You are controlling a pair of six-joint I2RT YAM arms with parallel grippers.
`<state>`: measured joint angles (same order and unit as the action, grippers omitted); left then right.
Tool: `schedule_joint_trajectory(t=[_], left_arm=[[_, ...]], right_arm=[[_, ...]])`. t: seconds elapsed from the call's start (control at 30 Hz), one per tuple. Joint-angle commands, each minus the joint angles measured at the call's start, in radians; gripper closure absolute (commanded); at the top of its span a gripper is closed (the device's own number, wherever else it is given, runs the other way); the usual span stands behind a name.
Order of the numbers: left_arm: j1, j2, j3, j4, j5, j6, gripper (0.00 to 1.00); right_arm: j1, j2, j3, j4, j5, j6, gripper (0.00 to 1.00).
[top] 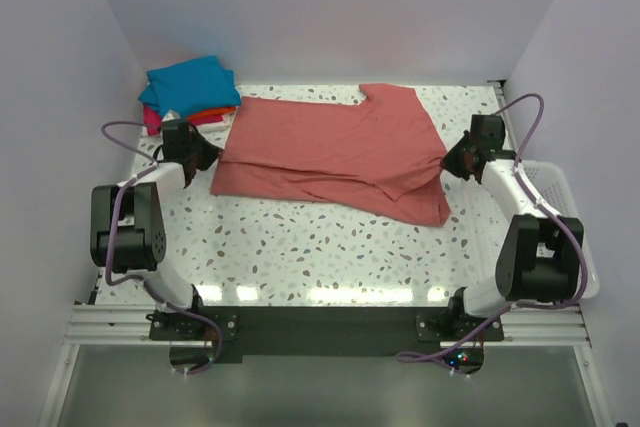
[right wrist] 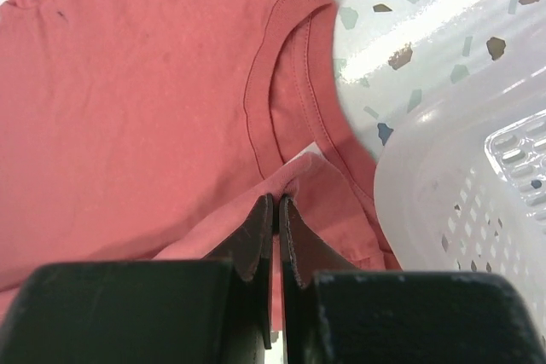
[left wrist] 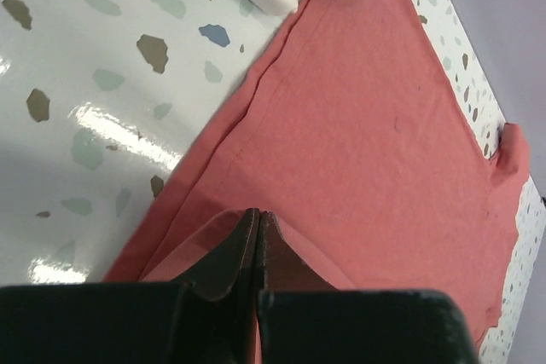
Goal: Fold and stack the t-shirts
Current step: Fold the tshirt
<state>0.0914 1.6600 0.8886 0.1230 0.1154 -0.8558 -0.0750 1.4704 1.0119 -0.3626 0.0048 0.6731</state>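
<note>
A salmon-pink t-shirt (top: 340, 147) lies spread across the middle of the speckled counter (top: 320, 247), its front edge doubled over into a loose fold. It looks like thin, soft cotton: light, limp and prone to wrinkling, so it probably needs holding at two far-apart points along one edge, hem side and neck side, to stay taut when lifted. The left gripper (top: 212, 159) sits at the shirt's left end, its fingers pressed together on a pinch of the hemmed edge. The right gripper (top: 450, 162) sits at the opposite end, its fingers closed on a small ridge of fabric just beside the collar (right wrist: 290, 83) and white label (right wrist: 305, 153). Folded tees (top: 190, 87), teal on top of orange and magenta, are stacked in the back left corner. A white mesh basket (top: 560, 197) stands at the right.
</note>
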Motion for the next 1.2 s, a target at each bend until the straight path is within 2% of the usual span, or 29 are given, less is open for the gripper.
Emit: schedule_joint_trajectory(t=[0.0,0.1,0.2,0.23,0.3,0.33,0.37,0.43,0.47,0.53,0.6,0.73,0.93,1.17], left_arm=[[0.005,0.049,0.073,0.080,0.023,0.004,1.00],[0.002,0.092,0.110,0.087,0.033,0.015,1.00],[0.002,0.129,0.153,0.089,0.046,0.038,0.90],[0.004,0.138,0.164,0.086,0.050,0.044,0.87],[0.002,0.144,0.184,0.079,0.066,0.058,0.76],[0.001,0.141,0.185,0.078,0.069,0.060,0.71],[-0.001,0.117,0.181,0.069,0.050,0.060,0.56],[-0.002,0.060,0.170,0.014,0.006,0.063,0.43],[-0.004,0.037,0.164,-0.017,-0.053,0.063,0.41],[-0.008,-0.041,0.132,-0.114,-0.114,0.044,0.36],[-0.021,-0.104,0.083,-0.167,-0.201,0.011,0.36],[-0.076,-0.259,-0.069,-0.177,-0.286,-0.032,0.36],[-0.180,-0.289,-0.140,-0.192,-0.350,-0.057,0.36],[-0.190,-0.247,-0.169,-0.155,-0.330,-0.065,0.36]], right_arm=[[-0.009,0.040,0.065,0.050,-0.003,-0.004,1.00],[-0.011,0.096,0.096,0.050,-0.003,-0.012,1.00],[-0.009,0.157,0.161,0.039,-0.003,-0.023,1.00],[-0.011,0.174,0.177,0.037,-0.003,-0.027,0.96],[-0.011,0.218,0.229,0.013,-0.003,-0.047,0.81],[-0.009,0.226,0.246,0.002,-0.023,-0.056,0.62],[-0.009,0.232,0.260,-0.007,-0.032,-0.076,0.52],[0.003,0.222,0.281,-0.035,-0.032,-0.089,0.38],[0.010,0.211,0.281,-0.045,-0.008,-0.104,0.36],[0.050,0.163,0.261,-0.076,0.026,-0.113,0.35],[0.111,0.104,0.188,-0.064,0.057,-0.109,0.39],[0.214,0.054,0.051,0.000,0.089,-0.084,0.43],[0.285,0.048,-0.065,0.071,0.116,-0.029,0.49],[0.310,0.102,-0.082,0.109,0.106,0.009,0.51]])
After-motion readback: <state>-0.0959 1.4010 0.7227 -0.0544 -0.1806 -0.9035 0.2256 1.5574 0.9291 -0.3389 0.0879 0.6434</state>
